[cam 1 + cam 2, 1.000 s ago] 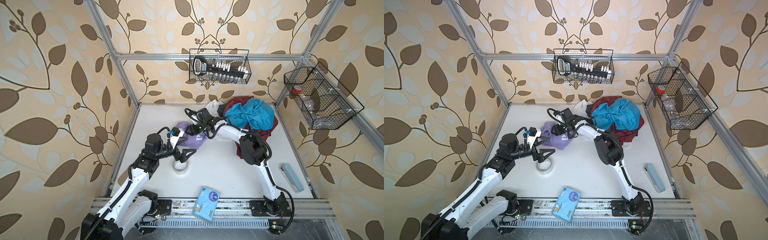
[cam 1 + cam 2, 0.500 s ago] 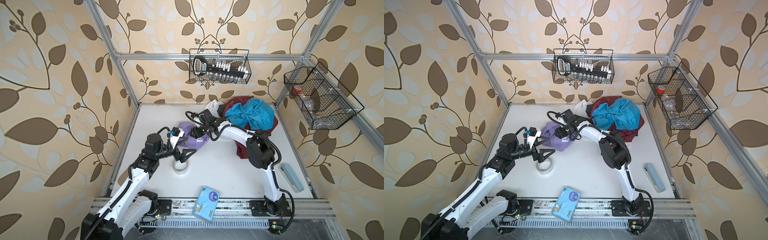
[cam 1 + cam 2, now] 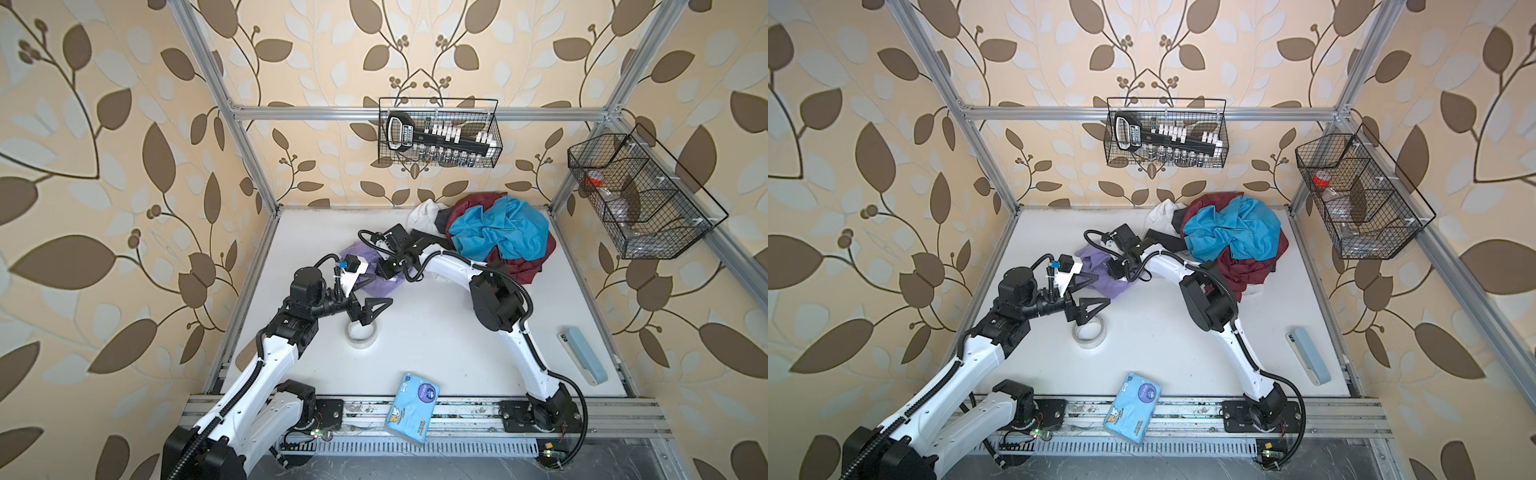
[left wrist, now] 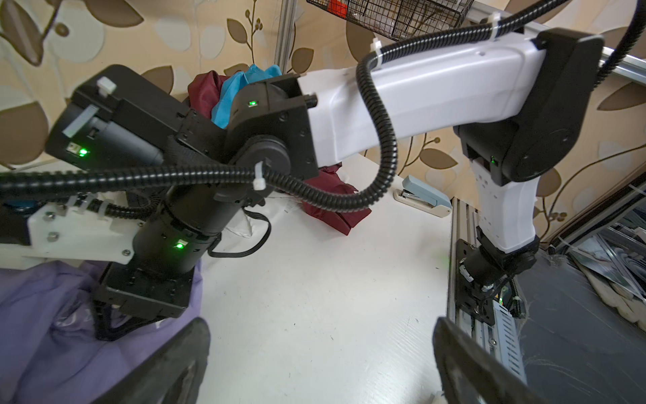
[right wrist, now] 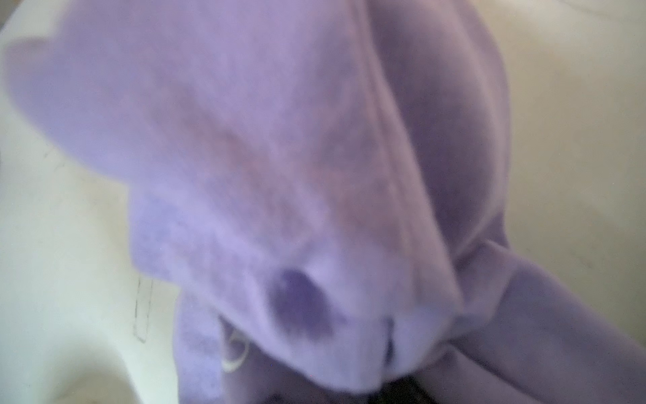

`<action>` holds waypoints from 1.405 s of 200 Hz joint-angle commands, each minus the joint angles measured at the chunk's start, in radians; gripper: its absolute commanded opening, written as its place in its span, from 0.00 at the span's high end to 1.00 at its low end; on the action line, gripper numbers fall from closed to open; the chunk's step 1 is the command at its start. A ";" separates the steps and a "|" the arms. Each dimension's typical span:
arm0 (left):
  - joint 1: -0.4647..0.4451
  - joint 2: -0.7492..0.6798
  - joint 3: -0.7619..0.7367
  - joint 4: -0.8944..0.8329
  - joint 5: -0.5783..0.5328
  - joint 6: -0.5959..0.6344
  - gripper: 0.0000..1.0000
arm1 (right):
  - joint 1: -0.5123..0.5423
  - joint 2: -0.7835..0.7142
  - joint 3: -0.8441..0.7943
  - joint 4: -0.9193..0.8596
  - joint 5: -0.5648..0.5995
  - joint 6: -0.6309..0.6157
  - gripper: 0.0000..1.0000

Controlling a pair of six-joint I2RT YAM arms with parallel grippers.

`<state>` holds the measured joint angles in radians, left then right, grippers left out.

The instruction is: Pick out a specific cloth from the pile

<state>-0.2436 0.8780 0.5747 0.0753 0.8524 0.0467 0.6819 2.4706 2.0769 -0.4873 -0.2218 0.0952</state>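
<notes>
The lavender cloth (image 3: pixel 392 283) (image 3: pixel 1115 286) lies crumpled on the white table, left of the pile (image 3: pixel 498 237) (image 3: pixel 1233 239) of blue, maroon, white and dark garments at the back right. My right gripper (image 3: pixel 384 272) (image 3: pixel 1115 270) points down into the cloth. Its fingers are buried in bunched folds, shut on the cloth (image 4: pixel 52 314). Lavender fabric (image 5: pixel 279 157) fills the right wrist view and hides the fingertips. My left gripper (image 3: pixel 376 291) (image 3: pixel 1100 289) (image 4: pixel 320 349) hovers open beside the cloth's near edge, holding nothing.
A tape roll (image 3: pixel 362 332) lies just under the left gripper. A blue tissue pack (image 3: pixel 411 409) sits at the front edge and a light blue stapler (image 3: pixel 582 353) at the right. Wire baskets (image 3: pixel 438 137) (image 3: pixel 636 195) hang on the back and right walls.
The right gripper has shifted slightly onto the lavender cloth and its jaws have closed, while that arm's elbow swung left. The left arm has not moved.
</notes>
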 commanded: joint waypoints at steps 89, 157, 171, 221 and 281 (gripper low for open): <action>-0.012 0.002 0.029 0.012 -0.013 0.020 0.01 | 0.051 0.271 0.324 0.363 -0.230 0.221 0.52; -0.012 -0.002 0.030 0.004 -0.019 0.024 0.01 | 0.052 0.277 0.347 0.558 -0.256 0.318 0.38; -0.012 -0.005 0.030 0.004 -0.020 0.024 0.01 | 0.052 0.226 0.297 0.558 -0.259 0.293 0.26; -0.014 -0.018 0.028 0.011 -0.012 0.020 0.01 | 0.049 -0.019 0.105 0.391 -0.080 0.139 0.01; -0.026 -0.027 0.028 -0.001 -0.031 0.026 0.01 | 0.014 -0.355 -0.196 0.157 0.186 0.028 0.00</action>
<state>-0.2554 0.8776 0.5747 0.0700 0.8280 0.0505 0.7116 2.2124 1.9709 -0.1780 -0.2005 0.2031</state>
